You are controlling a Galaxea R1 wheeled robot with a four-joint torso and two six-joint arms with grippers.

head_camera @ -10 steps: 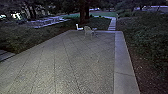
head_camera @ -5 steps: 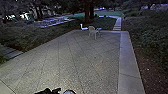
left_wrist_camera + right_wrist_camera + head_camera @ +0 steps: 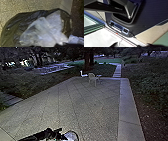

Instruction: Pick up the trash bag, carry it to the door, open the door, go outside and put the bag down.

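At the bottom of the head view my left gripper (image 3: 60, 136) reaches in from the left, beside the pale, rounded top of the trash bag (image 3: 72, 135). The dark, see-through trash bag (image 3: 13, 26), with crumpled whitish material inside, lies large across the left wrist view. My left gripper (image 3: 50, 46) is at that view's lower edge, shut on the bag; the grip itself is hidden. Dark parts of my right gripper (image 3: 132, 45) edge into the right wrist view, with no bag beside them.
Paved yard (image 3: 82, 104) ahead, with a pale chair (image 3: 92, 78), a smaller white chair (image 3: 83, 75) and a small table (image 3: 99, 76) at its far end. A concrete border (image 3: 125, 107) and planting (image 3: 152, 84) run along the right. More planting on the left.
The camera has turned slightly left since the earliest picture. My left arm and the bag's top have come up into the head view from below, higher now than half a second ago.
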